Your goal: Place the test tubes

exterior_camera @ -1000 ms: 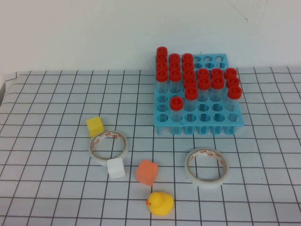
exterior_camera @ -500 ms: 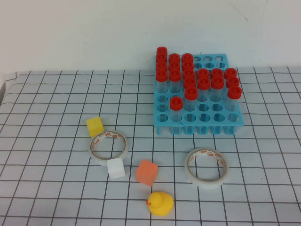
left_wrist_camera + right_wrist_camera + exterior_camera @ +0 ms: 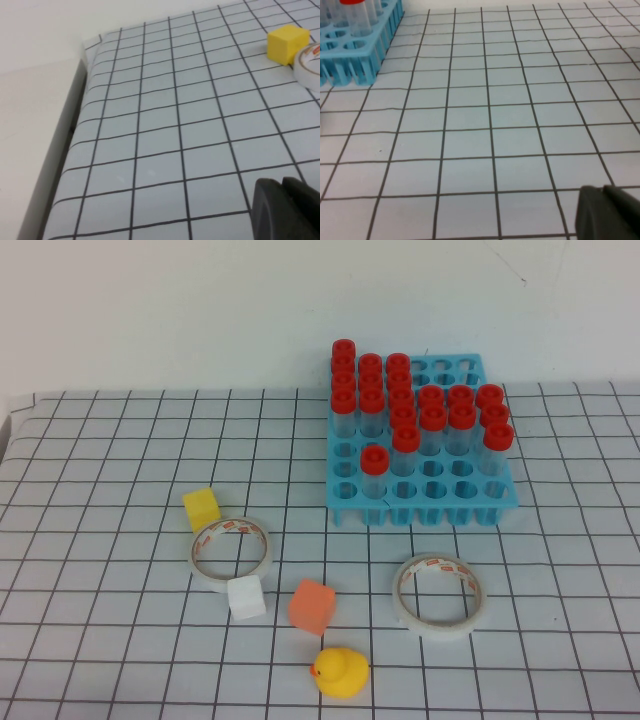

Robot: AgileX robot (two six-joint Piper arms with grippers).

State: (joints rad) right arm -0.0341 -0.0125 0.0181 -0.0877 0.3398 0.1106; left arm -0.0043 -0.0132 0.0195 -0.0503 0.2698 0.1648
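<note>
In the rack (image 3: 425, 508) stand test tubes (image 3: 404, 405); nearer lie tape rolls (image 3: 232, 528), cubes (image 3: 312, 606), duck (image 3: 342, 672).

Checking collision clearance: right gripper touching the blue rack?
Apart. Right wrist view: bare grid mat lies between the shut right gripper and the blue rack. The left gripper, shut, hangs over the mat's left edge.

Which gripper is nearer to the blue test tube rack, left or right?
Right. The right gripper, shut, hangs over the table with a corner of the rack ahead. The left gripper, shut, is near its left edge, facing the yellow cube and tape roll.
</note>
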